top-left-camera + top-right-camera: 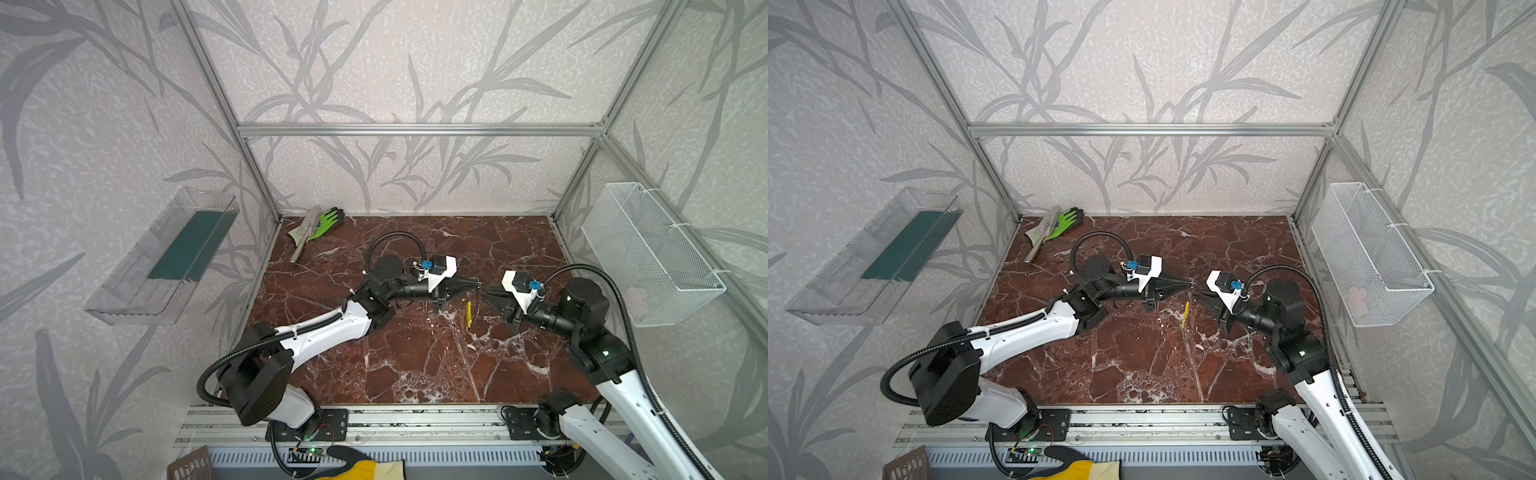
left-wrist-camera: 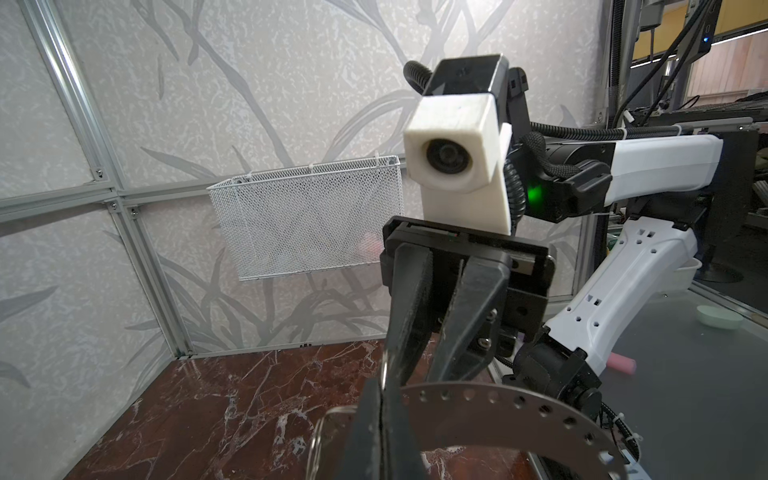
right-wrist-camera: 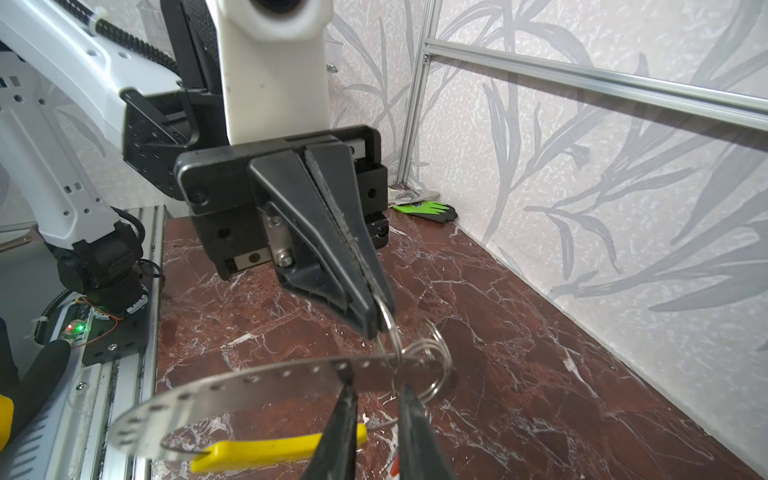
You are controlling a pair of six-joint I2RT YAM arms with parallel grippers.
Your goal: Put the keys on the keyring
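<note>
Over the middle of the table (image 1: 415,365), the keyring (image 3: 257,380) is hanging with its yellow part lowest. The right gripper (image 3: 378,390) is keeping its fingers slightly parted at the band. The left gripper (image 3: 375,327) is pinching a thin wire ring (image 3: 392,332), fully closed.

Walls are covered in grey leaf-patterned wallpaper (image 1: 415,62) and framed by aluminium profiles (image 1: 419,129). The floor is formed by 1 red-brown marble tabletop (image 1: 415,365). 1 white mesh basket (image 1: 648,257) is hung on a side wall, 1 clear plastic shelf (image 1: 137,286) opposite.
</note>
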